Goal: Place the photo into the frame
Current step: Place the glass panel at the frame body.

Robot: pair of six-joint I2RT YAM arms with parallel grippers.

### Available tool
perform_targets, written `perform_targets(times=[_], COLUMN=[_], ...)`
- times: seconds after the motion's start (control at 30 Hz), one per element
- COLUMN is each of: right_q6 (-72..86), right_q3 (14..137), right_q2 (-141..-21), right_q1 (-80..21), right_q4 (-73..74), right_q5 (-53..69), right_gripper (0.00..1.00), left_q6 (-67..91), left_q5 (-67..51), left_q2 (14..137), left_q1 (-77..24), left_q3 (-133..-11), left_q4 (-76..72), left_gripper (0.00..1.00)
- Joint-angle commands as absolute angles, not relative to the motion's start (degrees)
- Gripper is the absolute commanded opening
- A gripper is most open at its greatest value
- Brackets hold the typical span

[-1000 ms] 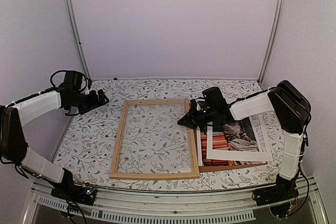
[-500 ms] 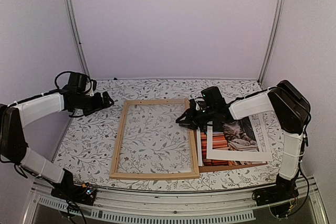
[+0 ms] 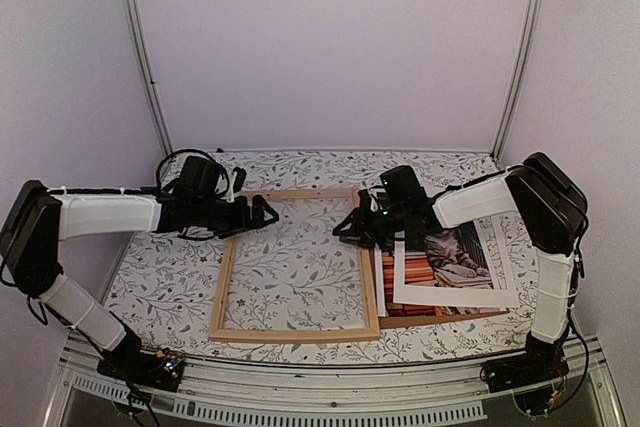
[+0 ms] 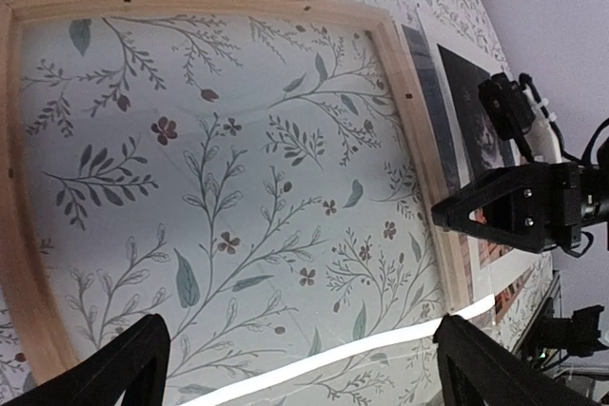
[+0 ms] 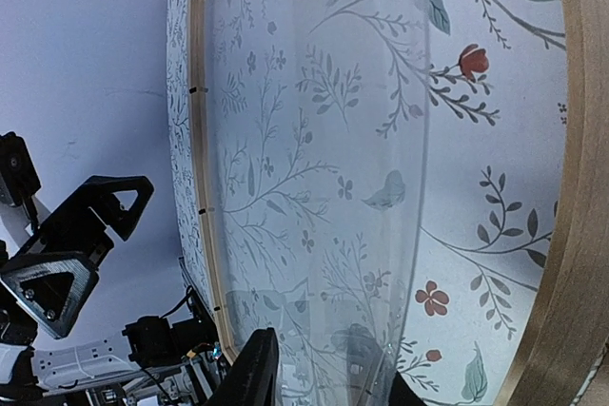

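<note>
Table with a white leaf-and-flower patterned surface (image 3: 160,277) carrying a large, thin rectangular frame of light natural wood (image 3: 228,267), which lies flat near the centre with a clear glossy sheet (image 5: 314,140) inside it. The rectangular colour photo of a grey tabby cat among red and orange books (image 3: 455,252) lies just right of the frame, outside it, partly under a white cut-out mat (image 3: 410,287) and over a plain brown board (image 3: 430,320). Left pincer (image 3: 262,211) hovers over the frame's far left corner, jaws wide and empty. Right pincer (image 3: 345,230) sits at the far end of the frame's right rail, jaws narrowly parted.
</note>
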State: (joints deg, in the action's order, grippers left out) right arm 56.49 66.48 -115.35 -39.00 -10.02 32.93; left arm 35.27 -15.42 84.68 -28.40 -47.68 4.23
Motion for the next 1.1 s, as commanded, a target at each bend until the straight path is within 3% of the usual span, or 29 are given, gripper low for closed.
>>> perform_targets(times=[0.0, 0.4, 1.07], right_q6=[55.4, 54.7, 52.5], right_q3=[68.2, 68.5, 69.1], right_q2=[-116.6, -117.3, -117.1], right_q1=[-39.6, -39.8, -39.8], right_q4=[-9.3, -8.4, -5.8], right_q5=[31.8, 31.3, 30.0], right_gripper=[0.28, 0.30, 0.33], left_q6=[37.3, 38.8, 38.6], left_q5=[-17.0, -17.3, -14.4], left_q2=[89.8, 97.8, 100.9], left_q1=[-32.6, -37.0, -37.1], left_q3=[-50.1, -51.4, -50.3], left_q4=[0.9, -1.7, -0.2], left_gripper=[1.00, 0.99, 0.99])
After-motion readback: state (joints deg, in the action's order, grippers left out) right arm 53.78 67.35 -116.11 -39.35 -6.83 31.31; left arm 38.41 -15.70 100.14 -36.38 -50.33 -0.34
